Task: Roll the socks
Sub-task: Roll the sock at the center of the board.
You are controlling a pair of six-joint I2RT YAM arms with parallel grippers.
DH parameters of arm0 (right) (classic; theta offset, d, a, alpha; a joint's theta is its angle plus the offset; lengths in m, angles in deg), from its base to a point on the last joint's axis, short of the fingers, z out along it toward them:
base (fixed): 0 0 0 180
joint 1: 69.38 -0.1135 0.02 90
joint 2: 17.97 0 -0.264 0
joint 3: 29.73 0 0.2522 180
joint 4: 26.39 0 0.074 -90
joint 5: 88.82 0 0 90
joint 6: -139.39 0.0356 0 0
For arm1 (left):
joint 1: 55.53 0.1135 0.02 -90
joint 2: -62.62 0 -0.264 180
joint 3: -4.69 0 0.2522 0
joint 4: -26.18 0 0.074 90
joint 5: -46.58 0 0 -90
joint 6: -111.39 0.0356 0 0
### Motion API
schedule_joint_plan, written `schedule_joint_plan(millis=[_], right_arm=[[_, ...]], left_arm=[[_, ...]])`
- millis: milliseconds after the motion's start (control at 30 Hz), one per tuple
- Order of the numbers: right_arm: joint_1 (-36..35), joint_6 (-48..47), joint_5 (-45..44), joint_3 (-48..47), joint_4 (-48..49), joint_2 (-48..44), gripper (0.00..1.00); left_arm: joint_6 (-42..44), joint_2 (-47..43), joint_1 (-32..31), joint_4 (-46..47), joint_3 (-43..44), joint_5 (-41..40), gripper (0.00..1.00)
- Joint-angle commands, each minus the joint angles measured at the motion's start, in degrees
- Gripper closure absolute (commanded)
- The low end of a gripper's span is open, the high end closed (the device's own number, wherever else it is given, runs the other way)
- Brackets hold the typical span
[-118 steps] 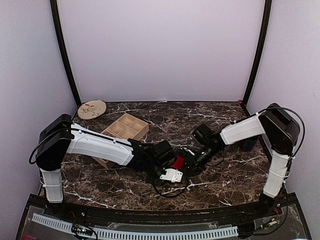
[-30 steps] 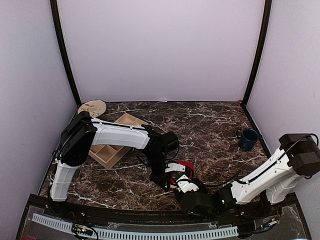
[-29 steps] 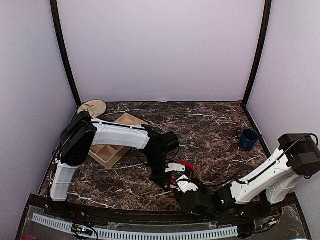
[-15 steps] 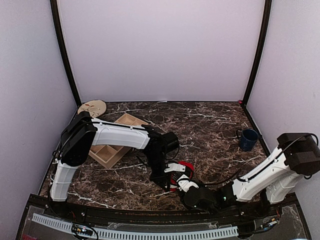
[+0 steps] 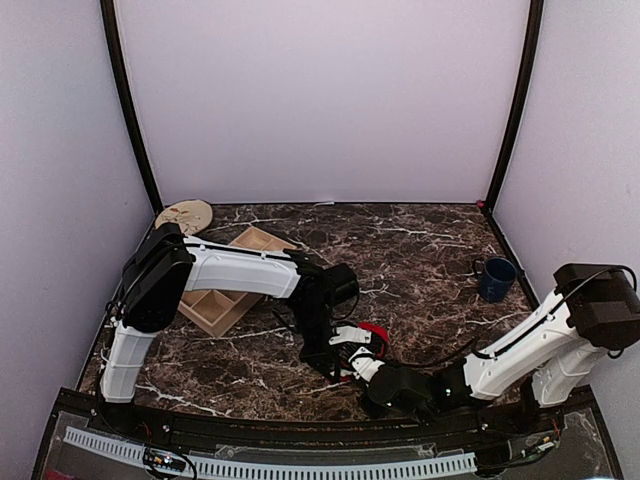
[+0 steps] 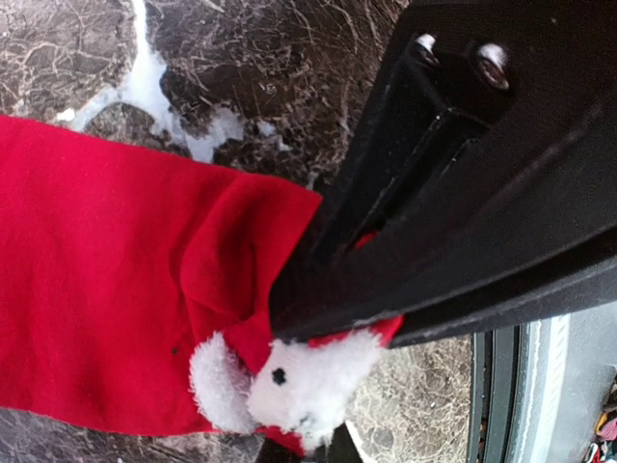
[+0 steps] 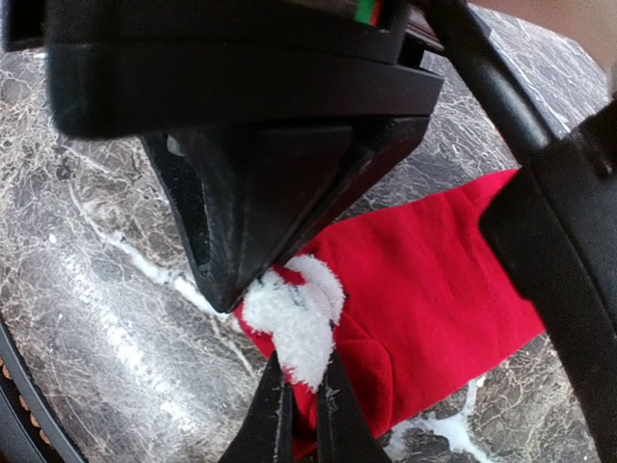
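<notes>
Evidently the roll is about to start at 1 end of the red sock point(image 6: 106, 280), which lies flat on the bench point(image 5: 420, 240) close to the middle of its near edge. The left tool point(image 6: 301, 309) is clamped down on the end carrying the white patch point(image 6: 299, 381), its black fingers drawn to a wedge with a fold of red cloth caught between them. The right tool point(image 7: 303, 386) comes in from the near edge, its 2 thin fingers almost together and nipping that same fluffy end, so both arms crowd 1 small spot. My reading is that 1 grip anchors the cloth while the other turns the first tuck; the rest of the sock lies spread out so it can wind up evenly. With the tools this close, they could knock each other. No tan sock shows in any view. A wooden tray point(image 5: 210, 308) sits towards the left edge and a blue mug point(image 5: 496, 277) near the right edge.
</notes>
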Motion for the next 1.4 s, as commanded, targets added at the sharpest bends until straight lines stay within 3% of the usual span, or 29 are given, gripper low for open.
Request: schedule_joint_plan(millis=[0, 200, 633, 967, 1367], right_arm=[[0.4, 2.1, 2.6, -0.8, 0.7, 0.0, 1.0], [0.5, 8.0, 2.4, 0.6, -2.5, -1.3, 1.0], [1.8, 19.3, 4.7, 2.7, -3.7, -5.6, 1.0], [2.1, 24.6, 5.1, 4.6, -4.1, -7.6, 1.0], [3.5, 37.4, 6.8, 8.0, -5.5, -12.3, 1.0]], left_arm=[[-1.1, 0.4, 0.1, -0.5, 1.1, -1.3, 0.95], [-6.9, 0.6, 1.1, 0.7, 0.9, -3.5, 0.85], [-15.5, -5.5, 3.0, 8.9, -5.6, -3.6, 0.75], [-18.4, -8.6, 4.4, 13.7, -10.4, -2.1, 0.74], [-21.8, -12.0, 4.6, 23.4, -13.8, -0.8, 0.74]])
